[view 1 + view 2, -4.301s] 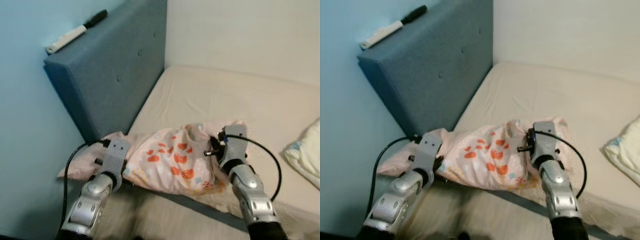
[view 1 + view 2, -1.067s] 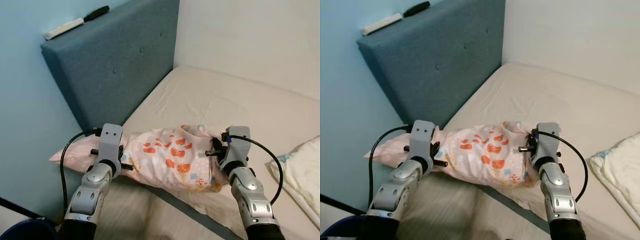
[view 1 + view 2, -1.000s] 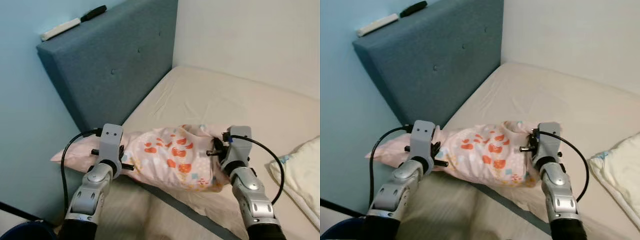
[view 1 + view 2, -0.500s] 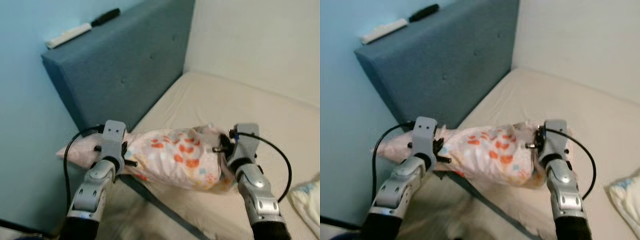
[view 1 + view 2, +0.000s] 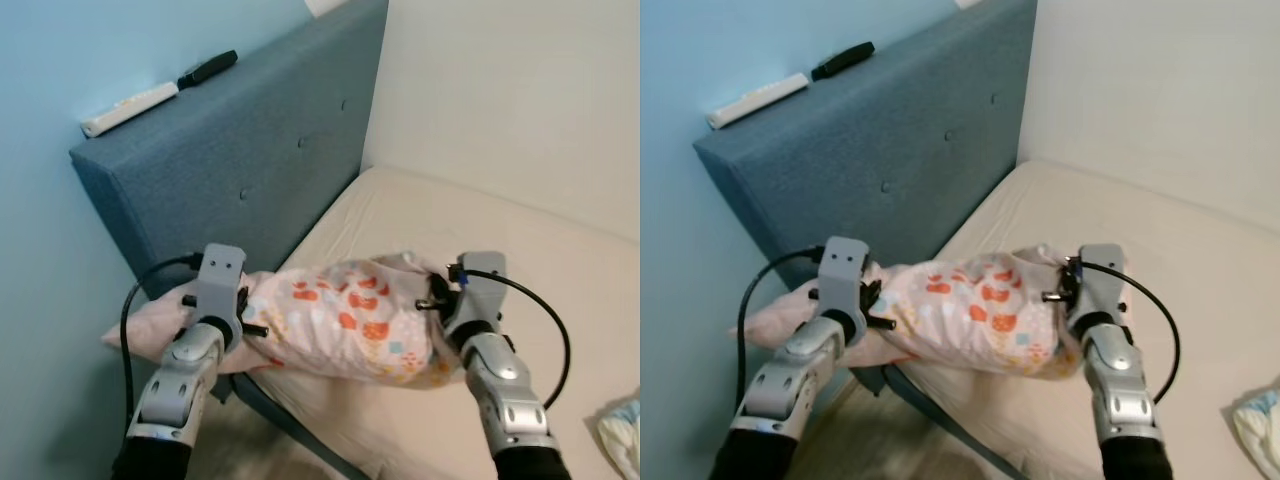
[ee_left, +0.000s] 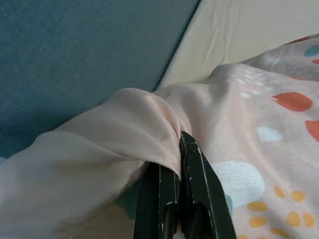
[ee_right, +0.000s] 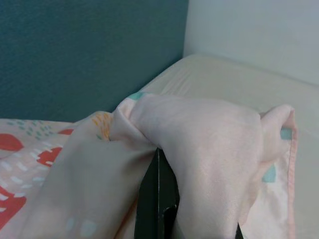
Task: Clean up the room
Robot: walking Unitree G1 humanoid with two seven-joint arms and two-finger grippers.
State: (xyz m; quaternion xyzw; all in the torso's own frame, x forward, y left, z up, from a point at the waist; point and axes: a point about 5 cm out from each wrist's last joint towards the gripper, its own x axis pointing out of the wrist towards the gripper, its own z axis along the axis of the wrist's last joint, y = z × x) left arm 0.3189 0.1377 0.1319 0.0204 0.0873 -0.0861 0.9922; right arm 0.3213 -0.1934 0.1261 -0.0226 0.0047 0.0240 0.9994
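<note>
From the head cameras, a pink pillow printed with red and orange shapes is seen held up between two silver arms, above the near corner of a bed covered in a cream sheet. The left tool is clamped on the pillow's left end, where the plain pink fabric trails off toward the blue wall. The right tool is clamped on the pillow's right end. A dark blue padded headboard stands behind the pillow. On its top edge a white remote and a black remote are laid end to end. A corner of a white pillow is seen at the far right on the bed.

In the left wrist view, the left tool is seen with its two black fingers pressed together on a bunched fold of the pink pillow, with the headboard and sheet behind.

In the right wrist view, the right tool is largely draped by a gathered fold of the pillow, its fingers pinched on the fabric.
</note>
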